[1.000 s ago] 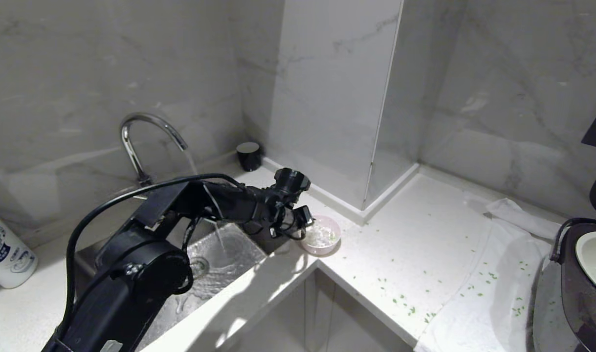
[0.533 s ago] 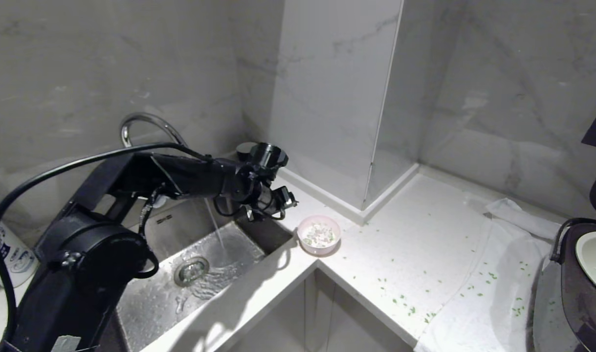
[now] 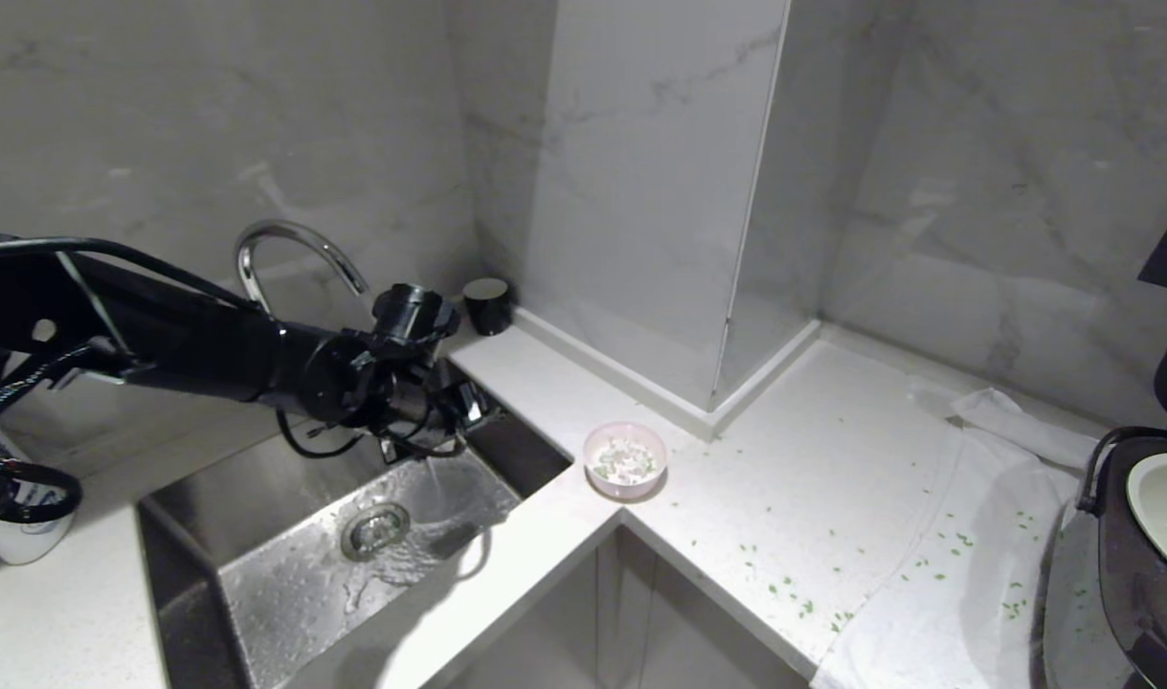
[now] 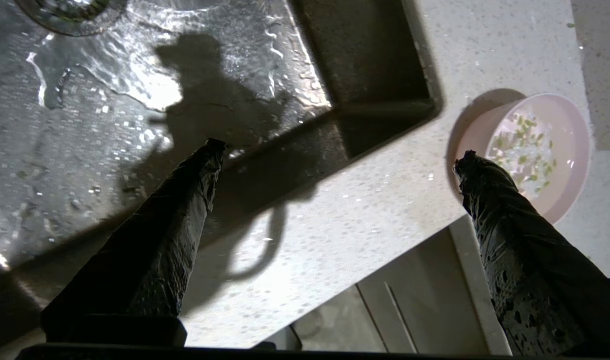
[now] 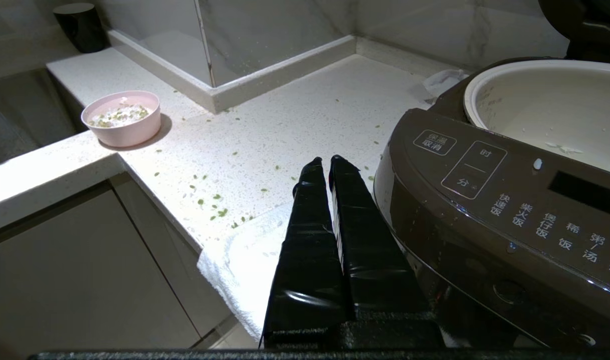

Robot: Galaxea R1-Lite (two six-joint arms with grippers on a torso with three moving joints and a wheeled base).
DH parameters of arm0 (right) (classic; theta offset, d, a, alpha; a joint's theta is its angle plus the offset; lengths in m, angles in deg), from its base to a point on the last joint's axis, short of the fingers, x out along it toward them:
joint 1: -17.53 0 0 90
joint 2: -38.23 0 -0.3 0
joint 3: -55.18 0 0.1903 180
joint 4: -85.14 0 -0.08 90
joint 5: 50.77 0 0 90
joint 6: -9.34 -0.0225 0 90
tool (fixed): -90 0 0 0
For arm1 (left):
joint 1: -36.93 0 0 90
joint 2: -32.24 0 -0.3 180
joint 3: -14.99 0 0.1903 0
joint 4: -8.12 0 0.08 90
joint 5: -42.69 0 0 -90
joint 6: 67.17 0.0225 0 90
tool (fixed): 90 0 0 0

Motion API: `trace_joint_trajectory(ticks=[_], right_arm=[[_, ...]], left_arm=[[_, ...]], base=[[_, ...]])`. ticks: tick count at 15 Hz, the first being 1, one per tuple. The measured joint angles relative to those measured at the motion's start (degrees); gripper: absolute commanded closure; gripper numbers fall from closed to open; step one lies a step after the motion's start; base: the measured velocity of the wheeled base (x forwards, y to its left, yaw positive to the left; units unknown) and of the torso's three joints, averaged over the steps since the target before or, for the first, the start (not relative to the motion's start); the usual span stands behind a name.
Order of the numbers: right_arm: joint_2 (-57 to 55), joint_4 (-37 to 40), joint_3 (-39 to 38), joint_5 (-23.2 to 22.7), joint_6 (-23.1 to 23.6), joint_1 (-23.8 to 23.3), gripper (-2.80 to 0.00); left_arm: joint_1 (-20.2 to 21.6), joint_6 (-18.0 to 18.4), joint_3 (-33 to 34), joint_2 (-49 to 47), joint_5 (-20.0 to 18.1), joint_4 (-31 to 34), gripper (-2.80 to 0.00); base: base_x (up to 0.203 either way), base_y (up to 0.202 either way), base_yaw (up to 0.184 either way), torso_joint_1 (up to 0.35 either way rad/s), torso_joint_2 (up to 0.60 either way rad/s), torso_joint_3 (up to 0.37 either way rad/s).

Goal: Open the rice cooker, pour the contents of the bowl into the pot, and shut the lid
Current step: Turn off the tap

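Left gripper hangs over the sink with fingers spread wide and nothing between them, apart from the bowl.

I see the bowl sitting on the counter at the sink's corner, its contents looking wet. It is light and probably slick, so I'd pinch the rim and keep it level. Right gripper rests pressed together beside the rice cooker, whose pot stands uncovered.

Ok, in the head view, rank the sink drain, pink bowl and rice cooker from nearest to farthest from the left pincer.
From the left pincer, over the sink:
1. Sink drain, just below it.
2. Pink bowl, on the counter to its right.
3. Rice cooker, at the far right edge.
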Motion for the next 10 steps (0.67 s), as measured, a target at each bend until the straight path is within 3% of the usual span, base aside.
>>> trace_joint_trajectory(ticks=[3,6,10], right_arm=[[0.0,0.0,0.0,0.0,0.0,0.0,0.0],[0.0,0.0,0.0,0.0,0.0,0.0,0.0],[0.0,0.0,0.0,0.0,0.0,0.0,0.0]], left_arm=[[6.2,3.7,9.1,5.7,-0.3,-6.6,-2.8],[13.3,6.4,10.6,7.2,-0.3,-7.1,-2.8],[20.6,7.3,10.2,5.5,-0.3,-7.6,-2.8]], base=[[0.0,0.0,0.0,0.0,0.0,0.0],[0.0,0.0,0.0,0.0,0.0,0.0],[0.0,0.0,0.0,0.0,0.0,0.0]])
